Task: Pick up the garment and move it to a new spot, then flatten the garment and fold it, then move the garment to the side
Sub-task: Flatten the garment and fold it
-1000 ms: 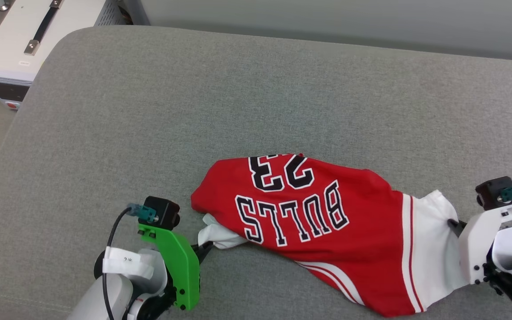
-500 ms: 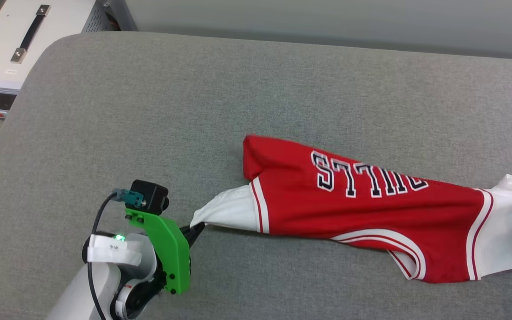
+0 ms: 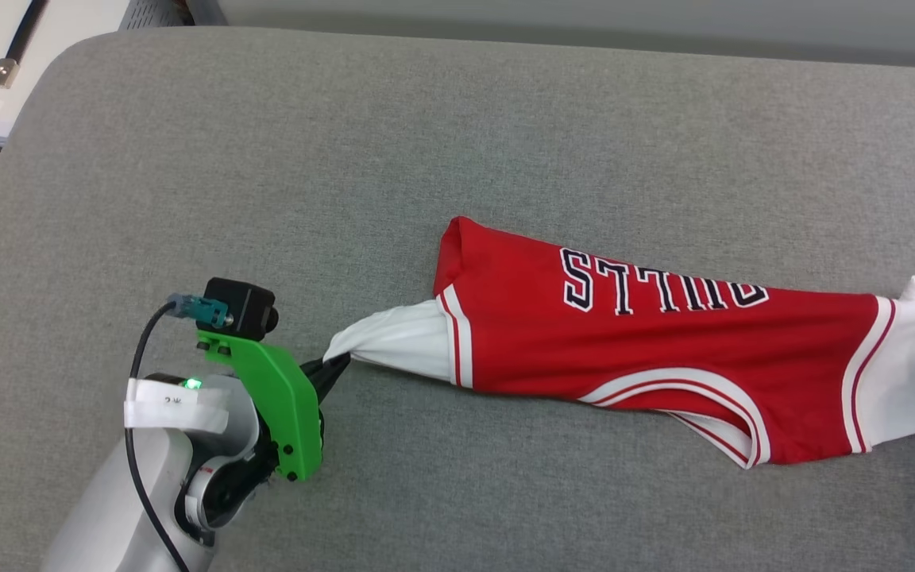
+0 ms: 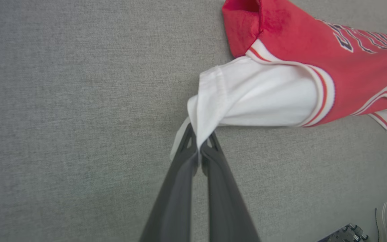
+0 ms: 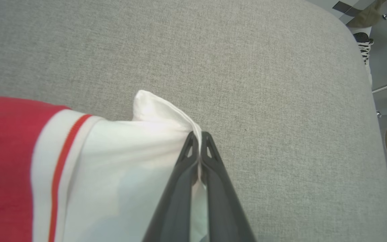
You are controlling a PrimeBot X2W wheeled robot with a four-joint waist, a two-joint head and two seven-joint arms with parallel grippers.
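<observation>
The red jersey-style T-shirt with white short sleeves (image 3: 664, 349) lies across the grey woven-fabric cushion (image 3: 346, 159), pulled out sideways into a long, narrow band with its black "BULLS" lettering facing up. The left gripper (image 4: 198, 148) has its dark fingers pressed together on the tip of one white sleeve, and the right gripper (image 5: 198, 141) pinches the hem of the other sleeve in the same way. The shirt looks to be at its new spot, so I judge flattening to be the step in hand. The body is bunched (the lower part seems rolled under) and the collar edge is rumpled, so spreading it flat is left to do, as are the fold and the final move aside.
</observation>
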